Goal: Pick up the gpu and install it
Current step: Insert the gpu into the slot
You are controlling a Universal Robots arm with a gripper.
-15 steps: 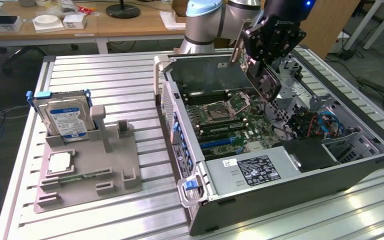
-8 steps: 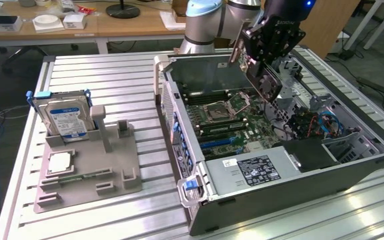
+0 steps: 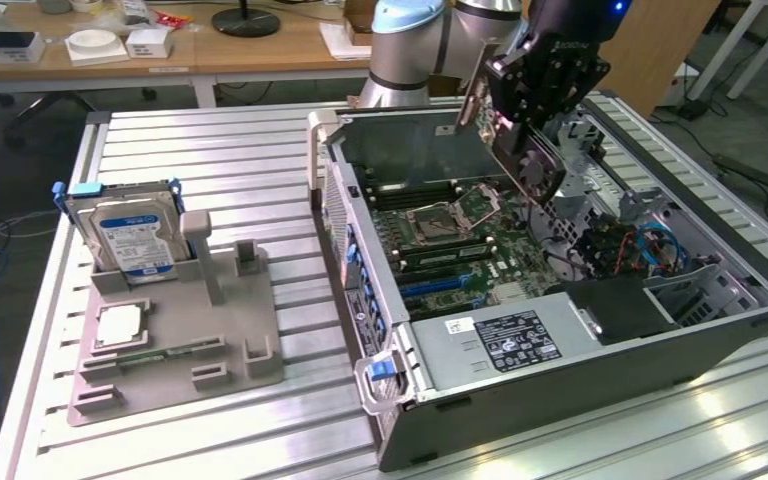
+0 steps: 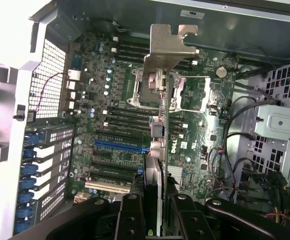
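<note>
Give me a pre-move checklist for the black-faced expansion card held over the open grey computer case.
1. Grip: gripper shut on the thin, black-faced rectangular gpu card: ok.
2. Clearance: gpu card held above the green motherboard, not seated: ok.
3. Long blue expansion slot unobstructed: ok.
4. gpu card level with that slot: not ok, tilted.
5. Silver metal end bracket matched to a rear opening of the grey metal case: cannot tell.

gpu (image 4: pixel 167 47) 1 | hard drive (image 3: pixel 131 235) 1 | computer case (image 3: pixel 558 375) 1 | grey fixture tray (image 3: pixel 231 335) 1 | tool (image 4: pixel 154 200) 1
</note>
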